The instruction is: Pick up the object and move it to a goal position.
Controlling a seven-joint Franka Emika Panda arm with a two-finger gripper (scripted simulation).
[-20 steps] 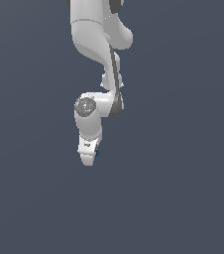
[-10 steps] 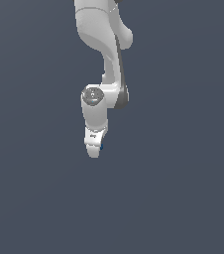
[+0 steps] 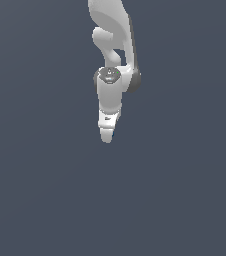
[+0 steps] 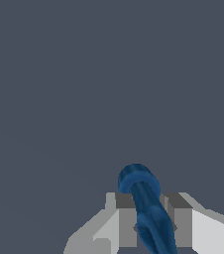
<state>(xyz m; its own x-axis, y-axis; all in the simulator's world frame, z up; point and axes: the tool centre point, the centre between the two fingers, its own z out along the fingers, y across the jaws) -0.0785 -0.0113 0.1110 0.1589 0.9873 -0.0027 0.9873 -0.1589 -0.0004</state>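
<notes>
1. The gripper (image 4: 146,225) is clenched on the blue object (image 4: 146,208), pinned between its fingers (image 4: 126,223).
2. It looks small, light, stiff and smooth, so it could slip.
3. Best held mid-body, below the knob.

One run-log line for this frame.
gripper: shut on blue object | exterior view: object hidden by gripper | goal marker: none visible
</notes>
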